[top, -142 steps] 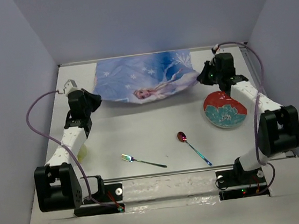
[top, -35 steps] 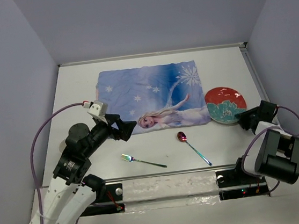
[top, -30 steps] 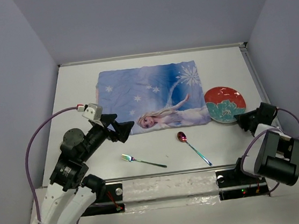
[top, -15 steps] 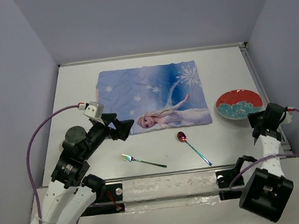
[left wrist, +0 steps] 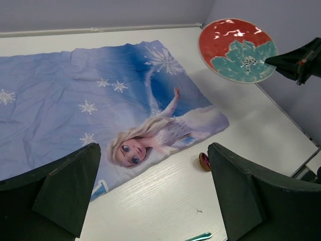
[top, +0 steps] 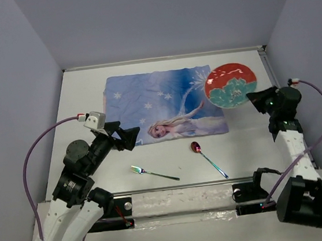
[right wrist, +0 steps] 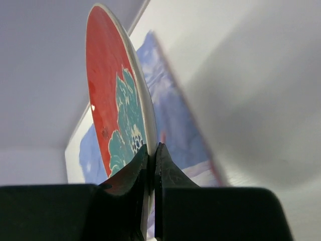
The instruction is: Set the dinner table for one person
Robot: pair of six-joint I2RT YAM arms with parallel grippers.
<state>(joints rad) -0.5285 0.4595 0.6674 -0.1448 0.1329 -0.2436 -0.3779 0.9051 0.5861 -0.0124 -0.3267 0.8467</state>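
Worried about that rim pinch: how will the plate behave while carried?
The plate looks rigid and shiny, so probably slippery. The right gripper pinches only its rim, so it may pivot. Likely ceramic, it could chip if dropped.

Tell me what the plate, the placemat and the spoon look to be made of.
The plate: likely glazed ceramic; glossy red and teal face with bright glints, thin white rim.
The placemat: printed cloth, matte; creases and a wavy edge.
The spoon: probably metal with an iridescent coating; shiny, rainbow tints along the handle.
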